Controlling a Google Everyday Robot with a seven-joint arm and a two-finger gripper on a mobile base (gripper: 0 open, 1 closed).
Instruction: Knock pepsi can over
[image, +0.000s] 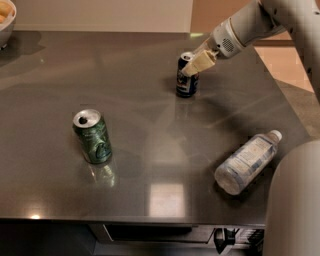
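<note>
The pepsi can (186, 80), dark blue with a silver top, stands upright on the dark table (150, 150) toward the back right. My gripper (197, 63) reaches in from the upper right, and its pale fingertips (200, 62) sit at the can's top right edge, partly covering it. It holds nothing that I can see.
A green can (93, 136) stands upright at the left centre. A clear plastic bottle (247, 161) lies on its side at the right front. A bowl (5, 20) sits at the back left corner. The table's back edge runs close behind the pepsi can.
</note>
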